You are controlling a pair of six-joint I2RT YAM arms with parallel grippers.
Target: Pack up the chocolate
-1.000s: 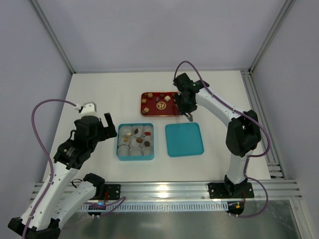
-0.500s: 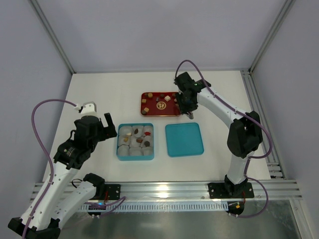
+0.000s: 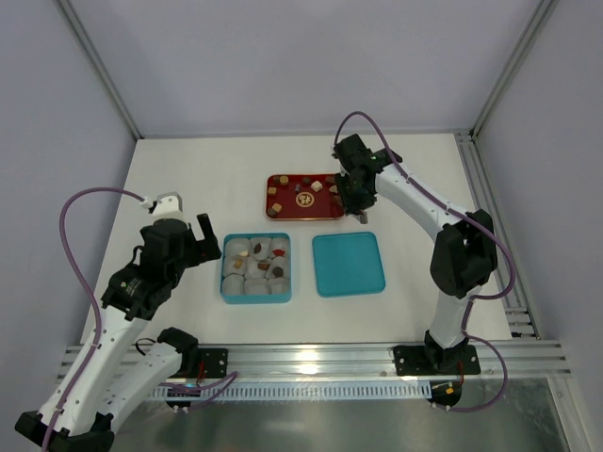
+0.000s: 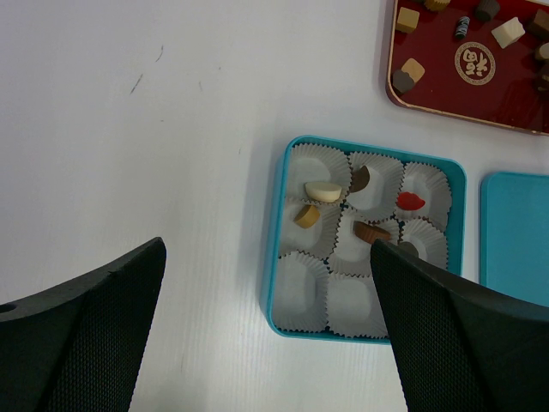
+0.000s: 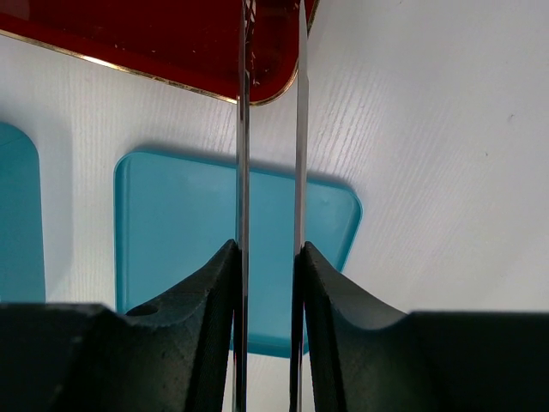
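Far left of the overhead view: left tool [image 3: 209, 240] spread wide, gripping nothing, hanging just beside the left wall of the teal box [image 3: 224, 279]. In its wrist view, black fingers [image 4: 81, 335] in both lower corners, the right one covering the box's lower right corner and part of a dark piece there.

Centre left: box open on the white bench [image 3: 188, 179], lined with crinkled paper cups [image 4: 302, 279] in three rows of three. Some of the chocolate [image 4: 361, 178] in the upper and middle cups. Cream half-moon piece [image 4: 323, 190] with long axis left to right across the wrist frame. Long brown piece [image 4: 373, 232] lying nearly the same way, dipping slightly to the right. Tan piece [image 4: 306, 215] and red piece [image 4: 410, 201] squat, no clear direction.

Upper centre: red tray [image 4: 480, 99] carrying more chocolate, loose small cubes and lumps in tan, cream and dark, scattered.

Right of the box, near it: teal lid [image 3: 348, 264] lying flat.

Right: right tool [image 3: 363, 217] pointing down at the tray's right end, arm hiding the pieces there. In its wrist view, two thin blades [image 5: 242, 172] running up the frame, drawn near together with a slim gap. Tips cut off at the top edge over the tray, so cannot tell whether pinching anything.
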